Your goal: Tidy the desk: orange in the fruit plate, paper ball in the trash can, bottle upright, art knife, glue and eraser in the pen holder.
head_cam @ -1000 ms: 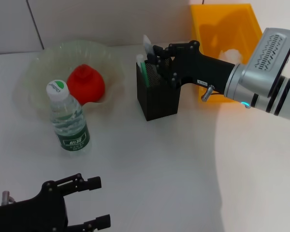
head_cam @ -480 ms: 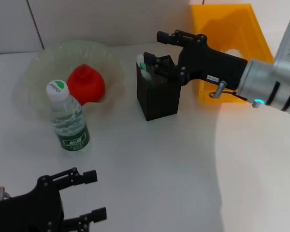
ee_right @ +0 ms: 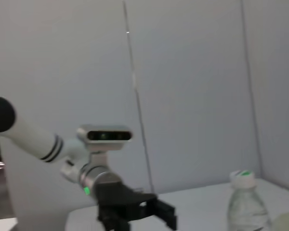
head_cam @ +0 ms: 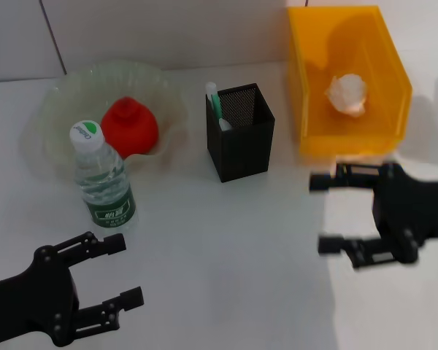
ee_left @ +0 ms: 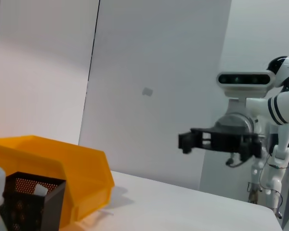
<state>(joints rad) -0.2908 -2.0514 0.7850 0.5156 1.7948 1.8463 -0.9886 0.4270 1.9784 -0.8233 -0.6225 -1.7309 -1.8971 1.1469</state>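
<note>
Grippers both raised and near me over the white desk point(head_cam: 226, 240), both empty. My left gripper point(head_cam: 117, 281) sits at the near left corner, fingers spread, nothing between them. My right gripper point(head_cam: 325, 213) is at the near right, just in front of the trash can, fingers also spread wide and apart from everything.

Next out: bottle point(head_cam: 102, 177) standing upright, cap on top, just in front of the fruit plate point(head_cam: 55, 109) and overlapping its near rim in view. Orange point(head_cam: 130, 127) lies in the plate, behind the bottle.

Pen holder point(head_cam: 241, 135) mid-desk, upright, between plate and bin. A white-and-green stick item point(head_cam: 214, 102) pokes out of its left corner; can't tell which tool it is, and the rest of the contents are hidden by the mesh.

Farthest right: yellow trash can point(head_cam: 306, 87) with the paper ball point(head_cam: 347, 93) resting inside it.
</note>
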